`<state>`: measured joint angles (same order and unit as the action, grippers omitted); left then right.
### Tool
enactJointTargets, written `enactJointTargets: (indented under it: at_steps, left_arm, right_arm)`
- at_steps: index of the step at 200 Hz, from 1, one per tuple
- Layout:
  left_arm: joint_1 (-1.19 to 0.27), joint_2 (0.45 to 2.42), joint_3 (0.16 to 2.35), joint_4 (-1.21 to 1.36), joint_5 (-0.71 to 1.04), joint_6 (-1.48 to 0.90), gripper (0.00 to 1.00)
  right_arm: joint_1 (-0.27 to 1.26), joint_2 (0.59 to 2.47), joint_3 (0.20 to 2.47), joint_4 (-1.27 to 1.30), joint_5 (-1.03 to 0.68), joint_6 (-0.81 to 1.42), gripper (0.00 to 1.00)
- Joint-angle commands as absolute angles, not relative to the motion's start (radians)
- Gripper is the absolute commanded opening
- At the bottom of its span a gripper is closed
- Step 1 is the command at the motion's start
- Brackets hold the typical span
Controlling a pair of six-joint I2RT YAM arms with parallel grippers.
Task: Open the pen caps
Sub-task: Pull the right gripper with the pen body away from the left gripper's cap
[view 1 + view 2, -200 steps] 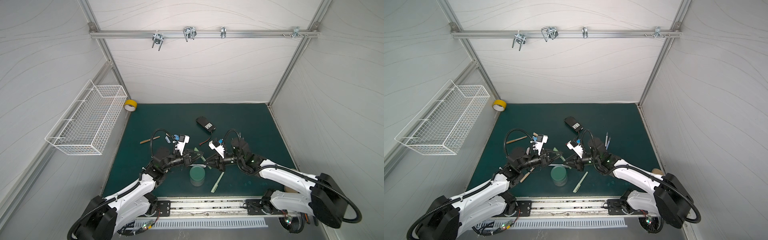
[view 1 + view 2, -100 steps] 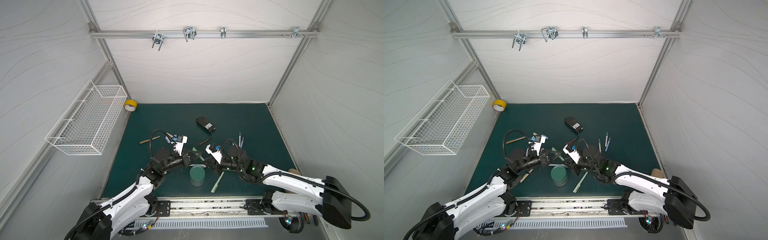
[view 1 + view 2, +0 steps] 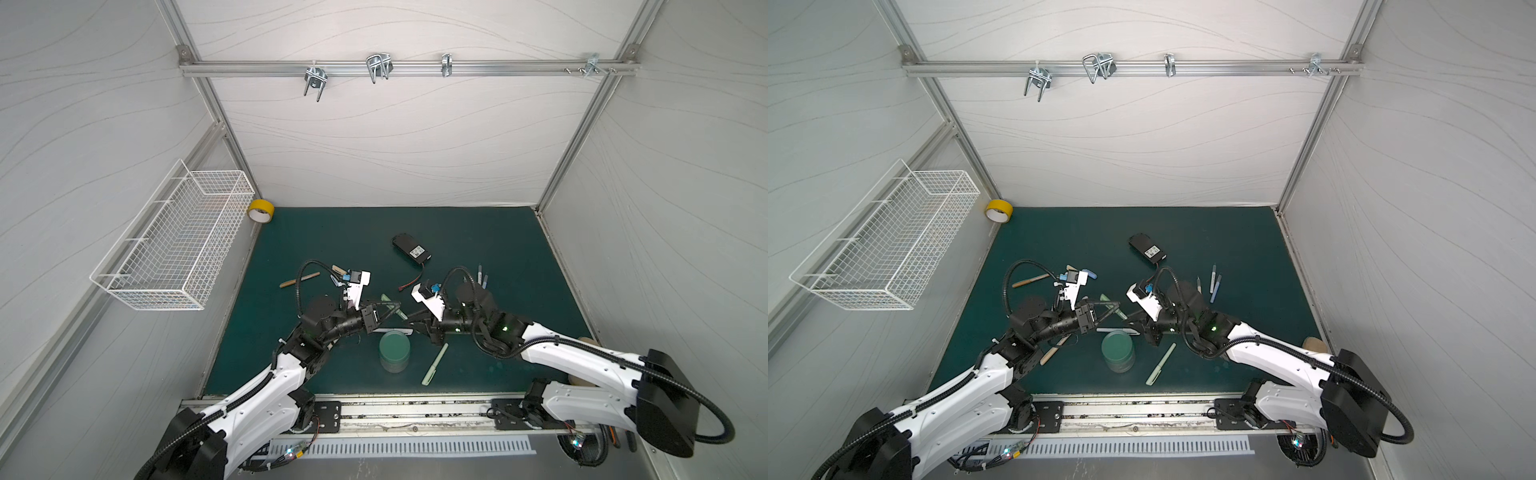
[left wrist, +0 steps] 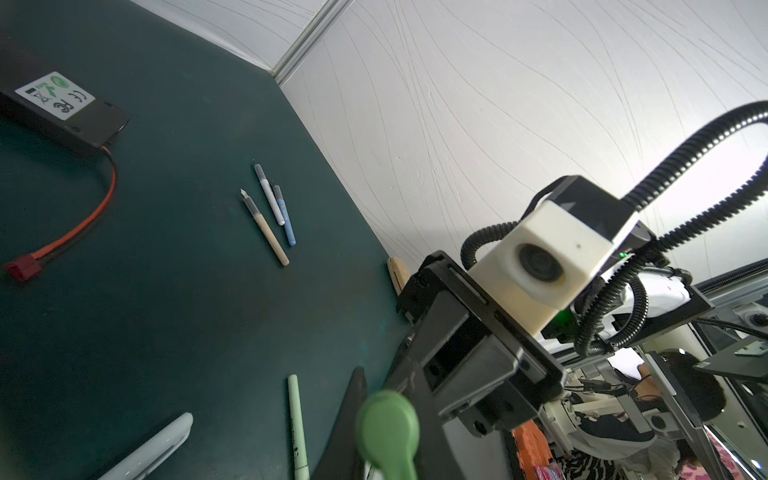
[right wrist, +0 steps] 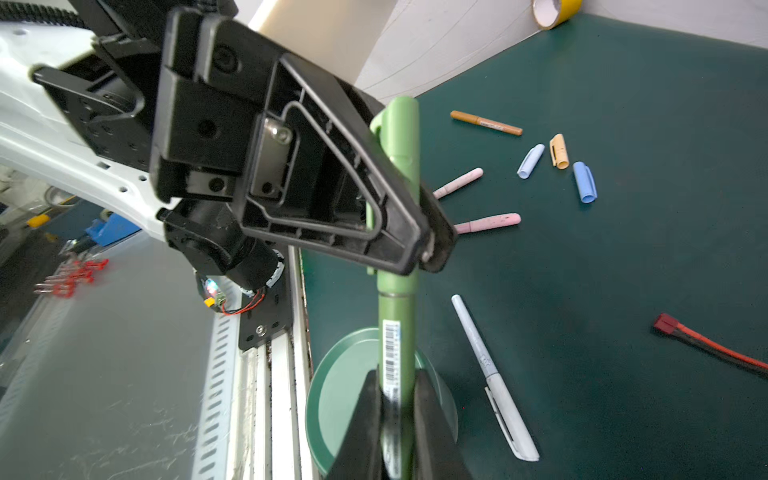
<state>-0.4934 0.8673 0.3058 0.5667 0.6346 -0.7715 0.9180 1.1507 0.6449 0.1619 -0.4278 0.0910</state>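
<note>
So the green pen is up off the mat, pinned between both arms. The left gripper is clamped on its cap and the right gripper is squeezing the barrel. Cap's on, seam closed. The cup is just beside.

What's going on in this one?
Both arms hold one green pen above the mat. The left tool is shut on its cap, and the right tool is shut on the pen's body. The cap looks still seated. At least three loose caps and three uncapped pens lie on the mat. A white pen is still capped.
</note>
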Motion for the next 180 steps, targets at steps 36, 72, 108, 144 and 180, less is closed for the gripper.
enactJointTargets:
  at_steps: [36, 72, 108, 144, 180]
  left_arm:
    - [-0.381, 0.790, 0.274, 0.614, 0.482, -0.811, 0.00]
    - [-0.359, 0.767, 0.268, 0.573, 0.452, -0.808, 0.00]
    - [-0.346, 0.753, 0.263, 0.557, 0.437, -0.809, 0.00]
    - [-0.331, 0.746, 0.256, 0.555, 0.438, -0.809, 0.00]
    - [-0.315, 0.734, 0.246, 0.556, 0.432, -0.814, 0.00]
  right_arm:
    - [0.937, 1.085, 0.643, -0.051, -0.305, 0.033, 0.00]
    - [1.072, 1.041, 0.636, -0.067, 0.053, -0.042, 0.00]
    - [1.080, 1.048, 0.643, -0.074, 0.070, -0.041, 0.00]
    - [0.942, 1.048, 0.619, -0.042, -0.314, 0.013, 0.00]
    - [0.859, 1.049, 0.598, -0.008, -0.500, 0.042, 0.00]
